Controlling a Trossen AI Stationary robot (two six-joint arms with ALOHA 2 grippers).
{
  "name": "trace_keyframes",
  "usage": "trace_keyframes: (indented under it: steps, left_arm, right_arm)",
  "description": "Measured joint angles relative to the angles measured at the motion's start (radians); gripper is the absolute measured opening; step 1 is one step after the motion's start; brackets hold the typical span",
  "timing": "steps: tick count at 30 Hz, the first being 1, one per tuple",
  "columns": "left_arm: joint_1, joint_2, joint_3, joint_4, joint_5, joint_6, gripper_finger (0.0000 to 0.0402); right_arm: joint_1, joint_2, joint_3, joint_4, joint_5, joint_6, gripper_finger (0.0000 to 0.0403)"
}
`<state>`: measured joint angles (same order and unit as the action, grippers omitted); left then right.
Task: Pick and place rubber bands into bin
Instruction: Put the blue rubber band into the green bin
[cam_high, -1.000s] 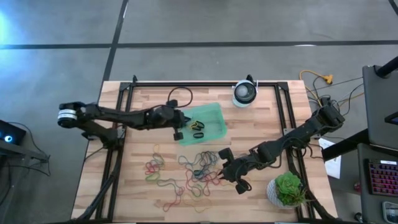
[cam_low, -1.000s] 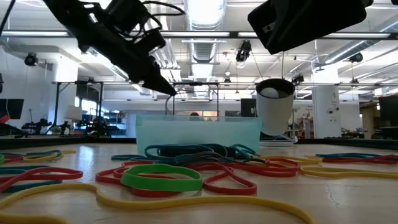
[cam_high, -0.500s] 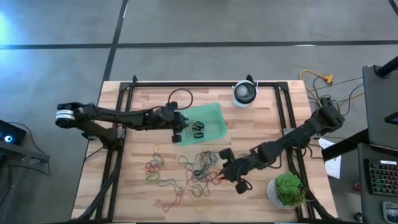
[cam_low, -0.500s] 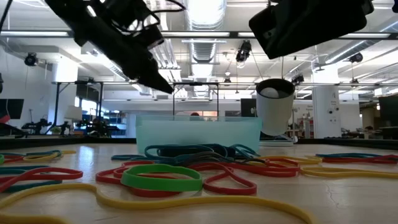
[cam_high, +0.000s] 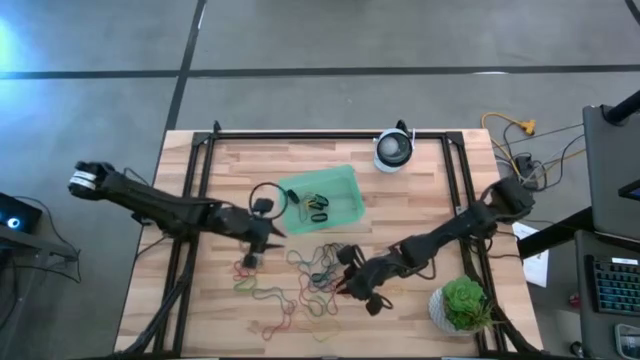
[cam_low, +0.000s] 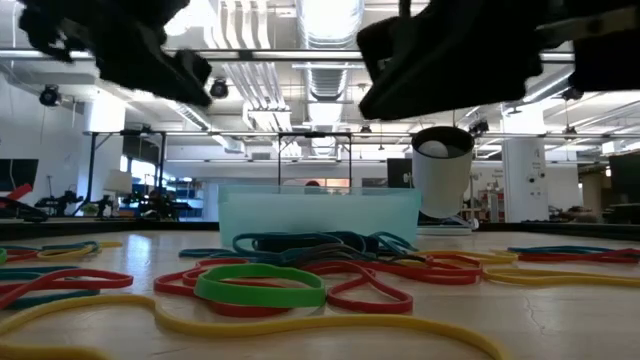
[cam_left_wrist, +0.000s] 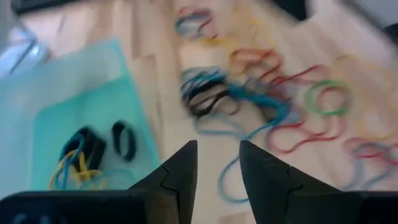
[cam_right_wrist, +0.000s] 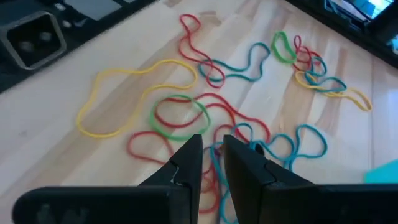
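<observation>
Overhead, we find our left gripper (cam_high: 256, 238) near the bin; its wrist view shows the fingers apart, holding nothing. Next, the bin (cam_high: 343, 180) holds three black and some yellow rubber bands (cam_high: 318, 207). Rightward, our right gripper (cam_high: 352, 291) hovers over the loose bands, narrowly parted, empty.

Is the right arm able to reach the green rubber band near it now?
Probably yes. The right gripper hangs just above the green rubber band, jaws slightly apart, with nothing between them.
</observation>
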<state>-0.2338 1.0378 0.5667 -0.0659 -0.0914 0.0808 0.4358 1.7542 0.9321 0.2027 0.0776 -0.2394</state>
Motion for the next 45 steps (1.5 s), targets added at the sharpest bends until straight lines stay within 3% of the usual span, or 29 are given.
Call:
trace_keyframes:
  steps: [10,39,45]
  left_arm:
    - [-0.122,-0.093,-0.011,0.007,-0.003,0.003,0.0105]
    - [-0.123,-0.079,-0.01,0.005,-0.022,0.011,0.0105]
    - [-0.123,-0.079,-0.01,0.005,-0.022,0.01,0.0105]
  right_arm:
    - [-0.094,0.108,0.048,-0.004,0.001,0.008,0.0059]
    - [-0.166,0.205,0.091,-0.021,-0.011,0.052,0.0059]
    - [-0.17,0.205,0.091,-0.036,-0.06,0.075,0.0059]
